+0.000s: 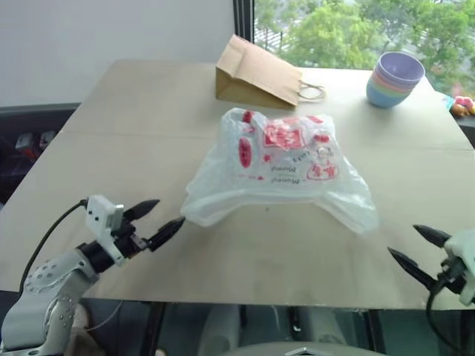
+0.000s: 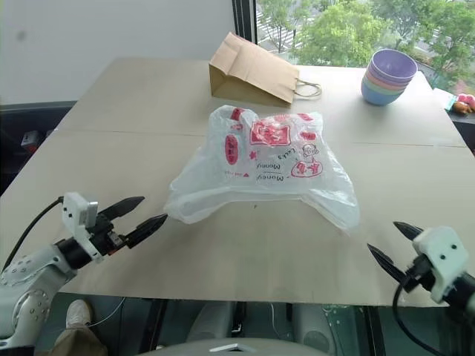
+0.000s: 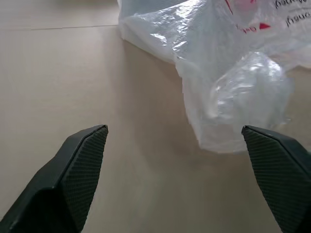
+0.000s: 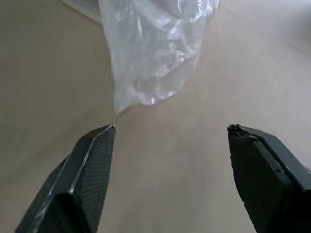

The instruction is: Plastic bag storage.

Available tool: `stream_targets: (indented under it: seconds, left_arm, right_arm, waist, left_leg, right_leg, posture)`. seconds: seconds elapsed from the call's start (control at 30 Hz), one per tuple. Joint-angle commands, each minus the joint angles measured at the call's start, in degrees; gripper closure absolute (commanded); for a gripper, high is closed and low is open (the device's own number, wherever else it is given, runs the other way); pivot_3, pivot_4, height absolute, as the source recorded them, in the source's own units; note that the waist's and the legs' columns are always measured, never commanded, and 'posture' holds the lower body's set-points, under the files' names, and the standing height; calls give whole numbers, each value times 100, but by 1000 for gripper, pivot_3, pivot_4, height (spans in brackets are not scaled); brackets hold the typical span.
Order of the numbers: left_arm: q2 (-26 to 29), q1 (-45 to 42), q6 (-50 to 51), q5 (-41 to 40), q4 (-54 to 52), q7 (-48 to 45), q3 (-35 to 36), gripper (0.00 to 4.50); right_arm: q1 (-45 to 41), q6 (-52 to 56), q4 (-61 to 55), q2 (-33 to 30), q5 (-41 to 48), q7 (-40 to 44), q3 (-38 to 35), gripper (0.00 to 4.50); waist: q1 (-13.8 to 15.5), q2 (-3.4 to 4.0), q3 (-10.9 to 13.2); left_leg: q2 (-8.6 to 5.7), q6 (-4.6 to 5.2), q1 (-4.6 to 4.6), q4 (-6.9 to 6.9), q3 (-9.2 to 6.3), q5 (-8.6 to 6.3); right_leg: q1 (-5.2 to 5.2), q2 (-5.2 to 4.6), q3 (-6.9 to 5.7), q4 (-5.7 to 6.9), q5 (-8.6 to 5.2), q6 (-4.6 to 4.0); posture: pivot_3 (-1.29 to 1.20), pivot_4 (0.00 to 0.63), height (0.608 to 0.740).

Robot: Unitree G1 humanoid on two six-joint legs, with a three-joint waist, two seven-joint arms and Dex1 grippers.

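Plastic bag (image 1: 280, 167) flat on worktop (image 1: 133, 156), red print upside down, unreadable tbh. Left claw (image 1: 158, 220) & right claw (image 1: 418, 248) both wide, empty.

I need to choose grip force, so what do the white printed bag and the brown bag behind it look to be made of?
The plastic bag looks like thin, glossy, translucent plastic film: it crinkles, glints, and the table shows faintly through it. The brown bag looks like matte kraft paper, with sharp folded creases and a thin looped handle, probably twisted paper.
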Motion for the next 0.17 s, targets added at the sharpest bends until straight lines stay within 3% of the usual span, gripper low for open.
stream_targets:
  seconds: [0.03,0.17]
  left_arm:
    - [101,28,-207,70,-118,-153,223,27]
    - [-2,-43,-125,-14,-115,-40,252,27]
  right_arm:
    - [63,-511,479,10,-46,302,-328,697]
    - [-158,-731,917,26,-169,197,-347,697]
  waist:
    - [-9,1,0]
    - [-22,1,0]
  left_leg:
    - [3,-1,3,0,-1,-1]
    - [8,-27,9,0,5,-16]
  right_leg:
    - [0,-5,0,0,0,0]
    - [-2,-12,1,-1,0,0]
  posture:
    - [0,150,740]
    - [0,150,740]
